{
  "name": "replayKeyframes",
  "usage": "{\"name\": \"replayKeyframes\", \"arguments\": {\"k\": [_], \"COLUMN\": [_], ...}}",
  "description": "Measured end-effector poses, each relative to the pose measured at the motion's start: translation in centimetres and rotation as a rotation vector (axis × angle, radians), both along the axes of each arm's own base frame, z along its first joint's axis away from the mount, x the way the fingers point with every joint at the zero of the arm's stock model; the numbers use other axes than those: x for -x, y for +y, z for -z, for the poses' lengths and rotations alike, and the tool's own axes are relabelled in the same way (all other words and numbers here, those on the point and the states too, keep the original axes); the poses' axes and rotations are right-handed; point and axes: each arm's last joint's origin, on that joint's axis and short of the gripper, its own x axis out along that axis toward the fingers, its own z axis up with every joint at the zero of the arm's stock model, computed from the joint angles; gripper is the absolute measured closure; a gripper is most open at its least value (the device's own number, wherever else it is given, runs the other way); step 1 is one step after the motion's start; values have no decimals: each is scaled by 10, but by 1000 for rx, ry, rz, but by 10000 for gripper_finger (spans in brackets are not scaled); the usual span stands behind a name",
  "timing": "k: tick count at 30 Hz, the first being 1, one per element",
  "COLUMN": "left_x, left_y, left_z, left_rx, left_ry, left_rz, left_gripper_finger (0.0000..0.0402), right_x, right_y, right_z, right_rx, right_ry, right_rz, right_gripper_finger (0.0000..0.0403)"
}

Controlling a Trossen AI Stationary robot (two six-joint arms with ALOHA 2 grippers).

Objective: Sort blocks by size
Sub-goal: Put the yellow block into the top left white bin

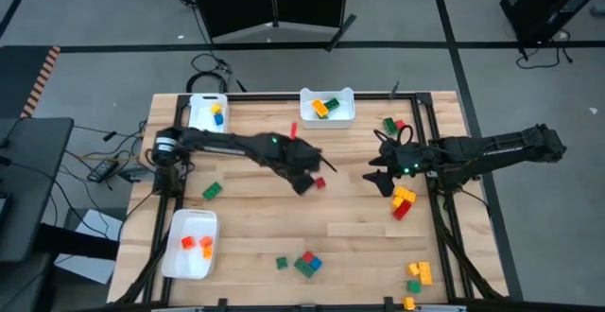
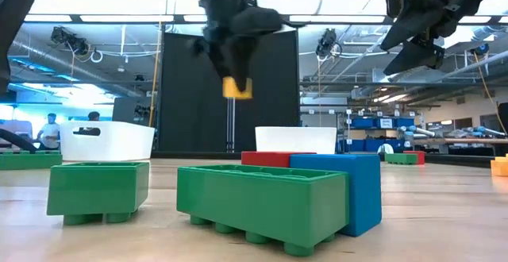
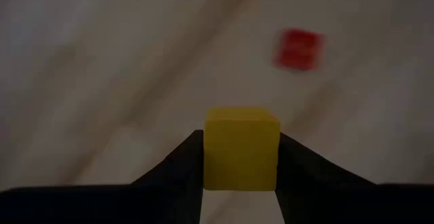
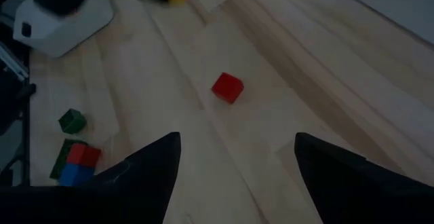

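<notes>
on your far left you have two white trays: the near-left tray (image 1: 189, 246) holding orange blocks (image 1: 197, 245), and the far-left tray (image 1: 206, 112) with a yellow and a blue block in it. a lone green block (image 1: 213, 191) lies on the table (image 1: 350, 217) between them. moving right, your left gripper (image 1: 304, 182) hangs above the middle of the table, its fingers (image 3: 183, 166) pressed against both sides of a small yellow block (image 3: 241, 149), which is lifted clear of the wood in the low view. just beside it, a small red block (image 1: 320, 182) sits alone on the surface. behind it, the far-middle tray (image 1: 327, 106) holds green, yellow and orange blocks. near the front edge, a cluster of green, red and blue blocks (image 1: 307, 263) rests on the table. further right, your right gripper (image 1: 382, 181) hovers above the table with its fingers spread and nothing between them. a yellow and red stack (image 1: 404, 202) lies just beside it, and more yellow and orange blocks (image 1: 419, 272) sit at the near-right corner.
</notes>
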Motion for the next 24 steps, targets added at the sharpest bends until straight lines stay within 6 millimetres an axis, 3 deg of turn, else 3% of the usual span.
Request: {"name": "replayKeyframes", "arguments": {"k": [6,11,19,24], "left_x": [43,93,194,232], "left_y": [36,68,102,126], "left_z": [-40,-51,-21,6], "left_rx": [-122,-167,-115,-26], "left_ry": [102,154,128,57], "left_rz": [-34,-83,-277,-389], "left_gripper_finger": [261,260,260,260], "right_x": [-1,-2,-3,-6], "right_y": [0,-1,-3,-4], "right_z": [-2,-3,-4,-9], "right_rx": [-12,-10,3,10], "right_ry": [-25,-44,-71,-131], "right_rz": [30,50,145,169], "right_gripper_finger": [100,99,100,98]}}
